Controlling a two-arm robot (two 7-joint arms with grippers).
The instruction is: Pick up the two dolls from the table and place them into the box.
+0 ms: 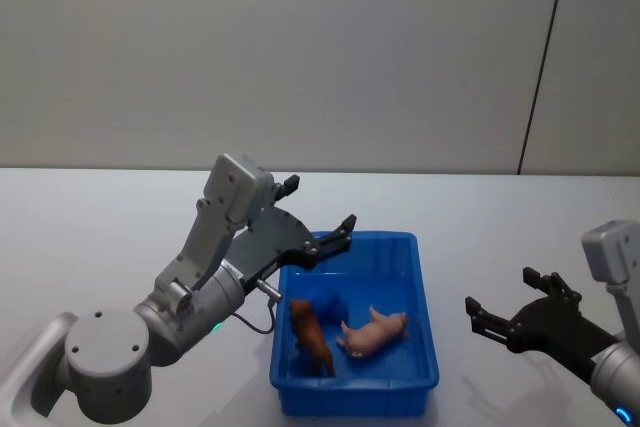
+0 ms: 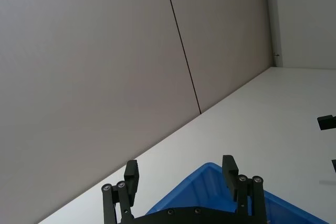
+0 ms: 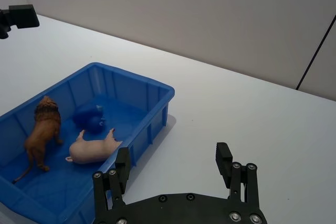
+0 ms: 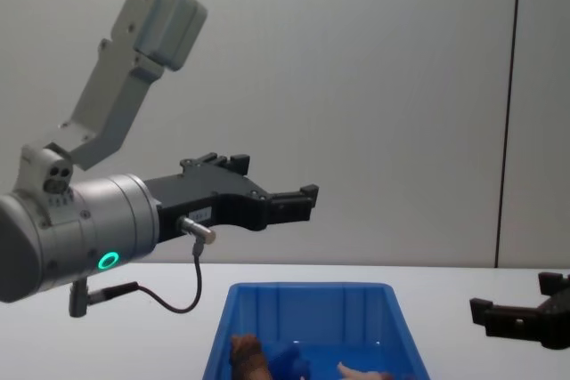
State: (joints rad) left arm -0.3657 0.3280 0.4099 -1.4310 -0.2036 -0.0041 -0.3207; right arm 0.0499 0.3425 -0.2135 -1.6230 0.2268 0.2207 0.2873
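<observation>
While both dolls, brown and pink, lie inside the box, we log left gripper and right gripper jaws wide, empty.

Box opening: the blue box is open on top, its far half bare inside.
Box floor, near half: taken by the brown doll, the pink doll and a small blue object.
Far-left rim: the left gripper, fingers spread, hangs above it.
Right of box: bare table, then the right gripper, fingers apart.
</observation>
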